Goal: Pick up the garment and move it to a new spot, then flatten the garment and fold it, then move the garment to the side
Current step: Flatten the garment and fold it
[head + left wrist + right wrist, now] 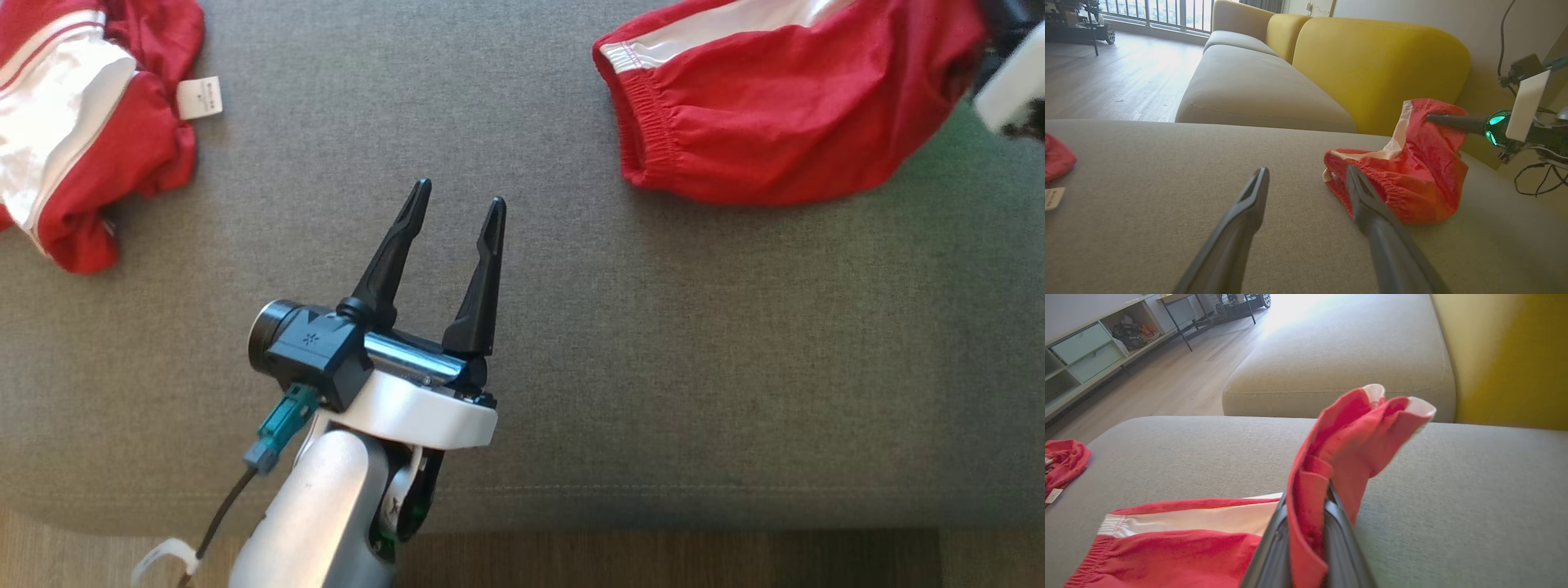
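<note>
Right end effector: fingers pressed together on a bunched fold of the garment, red shorts with a white side stripe. The pinched fold stands up off the grey sofa seat. The rest of the cloth, elastic waistband included, lies slack on the seat at its far right, close to the yellow backrest. Left end effector: fingers spread, nothing between them, hovering over bare seat near the middle with the tips aimed roughly toward the waistband end. A second red garment with a white label sits crumpled at the far left, well apart from both arms. Step in hand, as I read it, is the folding: the garment is gripped and partly raised but not yet folded over. The next move calls for the right arm to lay the held end over toward the waistband and let go. The left arm is well placed to take that end once the fold is laid. Keep clear of the second garment.
</note>
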{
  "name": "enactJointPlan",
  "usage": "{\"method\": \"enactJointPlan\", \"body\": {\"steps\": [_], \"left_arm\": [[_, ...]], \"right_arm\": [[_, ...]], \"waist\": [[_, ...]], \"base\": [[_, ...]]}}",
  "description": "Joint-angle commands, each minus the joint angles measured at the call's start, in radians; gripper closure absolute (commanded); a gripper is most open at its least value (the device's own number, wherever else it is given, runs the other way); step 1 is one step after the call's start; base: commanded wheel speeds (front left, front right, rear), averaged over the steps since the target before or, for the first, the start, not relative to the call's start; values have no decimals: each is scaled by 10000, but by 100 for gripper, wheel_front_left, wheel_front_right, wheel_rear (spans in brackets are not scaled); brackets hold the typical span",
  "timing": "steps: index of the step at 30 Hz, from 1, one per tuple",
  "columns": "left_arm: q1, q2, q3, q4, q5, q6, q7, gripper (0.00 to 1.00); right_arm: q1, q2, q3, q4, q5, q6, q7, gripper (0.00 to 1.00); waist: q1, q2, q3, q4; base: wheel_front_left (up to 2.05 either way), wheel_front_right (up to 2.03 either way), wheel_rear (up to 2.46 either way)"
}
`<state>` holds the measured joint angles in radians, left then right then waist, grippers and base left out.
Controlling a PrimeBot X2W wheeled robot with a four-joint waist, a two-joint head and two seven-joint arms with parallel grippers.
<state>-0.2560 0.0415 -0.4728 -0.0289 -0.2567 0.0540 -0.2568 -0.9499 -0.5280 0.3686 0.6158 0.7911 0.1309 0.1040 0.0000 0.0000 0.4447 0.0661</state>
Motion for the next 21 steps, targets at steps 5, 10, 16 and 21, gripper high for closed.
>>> {"method": "enactJointPlan", "body": {"steps": [5,10,16,21], "left_arm": [[-63,87,280,-270,-21,-18,-49,0],[-9,87,254,-288,-66,-26,-49,0],[28,87,142,-266,-135,-9,-49,0],[61,87,161,-222,-140,0,-49,0]], "right_arm": [[416,310,239,-1610,-488,-2,606,100],[1015,695,426,-2953,-819,-2,1184,100],[2057,1263,693,-3965,-1295,-2,1779,100],[2948,1849,509,-4479,-1400,-2,2076,78]], "waist": [[0,0,-113,121],[0,0,-143,237],[0,0,-191,366],[0,0,-333,442]], "base": [[0,0,0],[0,0,0],[0,0,0],[0,0,0]]}}
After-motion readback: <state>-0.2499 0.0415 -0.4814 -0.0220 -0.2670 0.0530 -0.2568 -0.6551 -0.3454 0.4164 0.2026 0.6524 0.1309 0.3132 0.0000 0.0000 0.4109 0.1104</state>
